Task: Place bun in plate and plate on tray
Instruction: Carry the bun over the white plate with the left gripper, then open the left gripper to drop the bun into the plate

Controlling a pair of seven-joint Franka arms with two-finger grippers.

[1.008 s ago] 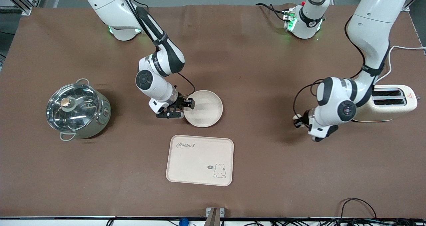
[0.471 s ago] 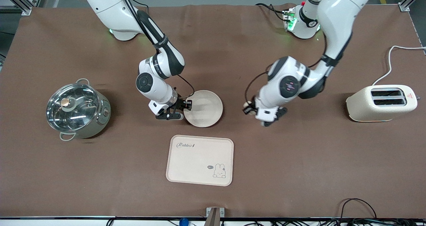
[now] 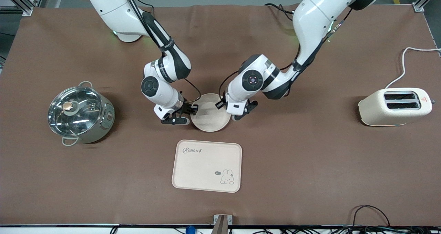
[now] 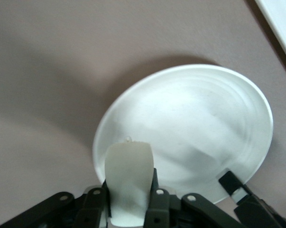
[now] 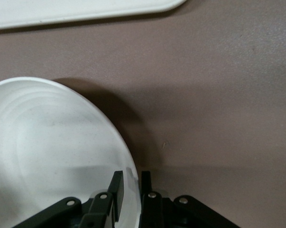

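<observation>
The round cream-white plate lies on the brown table, farther from the front camera than the tray with its "Rabbit" lettering. My right gripper is closing on the plate's rim at the right arm's end; its fingers straddle the rim of the plate. My left gripper is over the plate's other edge, shut on the pale cream bun, which hangs just above the plate. In the front view the bun is hidden by the left hand.
A steel pot with a glass lid stands toward the right arm's end. A cream toaster with a white cable stands toward the left arm's end. The tray's edge also shows in the right wrist view.
My left arm has swung from beside the toaster across to the plate, carrying the bun. My right gripper has stayed on the plate's rim.
</observation>
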